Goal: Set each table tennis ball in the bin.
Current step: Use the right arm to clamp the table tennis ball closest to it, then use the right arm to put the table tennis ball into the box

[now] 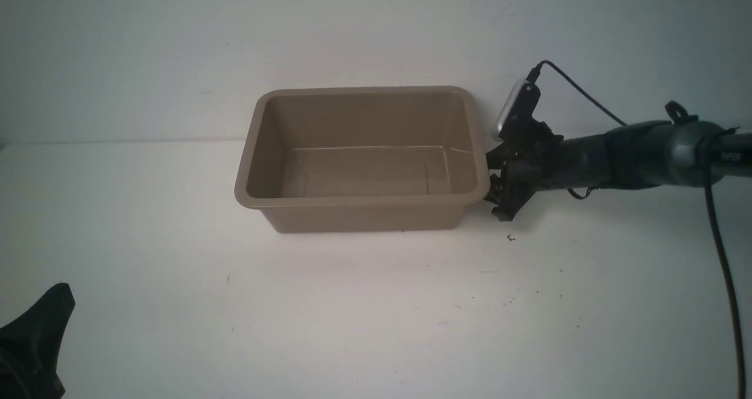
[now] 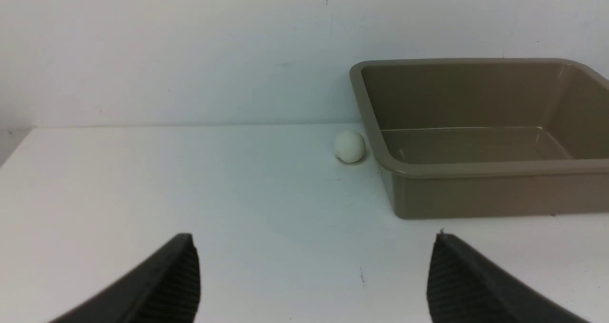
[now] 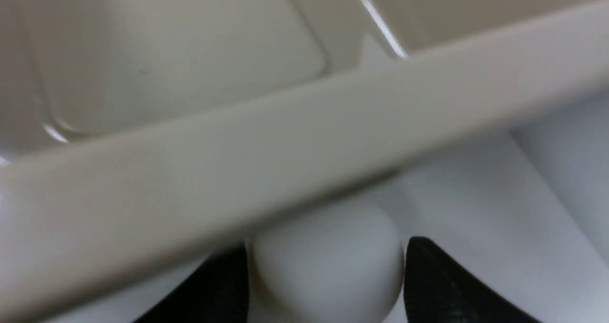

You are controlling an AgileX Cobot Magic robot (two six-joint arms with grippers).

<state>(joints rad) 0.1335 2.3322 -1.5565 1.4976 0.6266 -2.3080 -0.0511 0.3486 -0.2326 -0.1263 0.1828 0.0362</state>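
- As you look forward from between the arms, the rectangular taupe-brown plastic bin [image 1: 364,200], with rounded corners, a flared rim and glossy inner walls, stands mid-way across the flat white table [image 1: 376,317], towards its far edge.
- Your right gripper [image 1: 492,178] reaches in from the right, low over the table, just beside the bin's right wall at its near corner.
- From the right wrist camera you can see its two black ribbed fingers [image 3: 447,285] pressing on either side of one small, smooth, off-white table tennis ball [image 3: 328,261], so this tool is clamped on that ball.
- The held ball is outside the bin, just below the flared rim; you cannot tell whether it touches the table.
- Your left gripper [image 2: 314,239] sits at the near left of the table, well apart from the bin, its fingers spread wide with nothing gripped.
- A second table tennis ball [image 2: 349,146], equally small, smooth and off-white, lies on the table just beside the bin's left wall, outside it and well apart from your left gripper.
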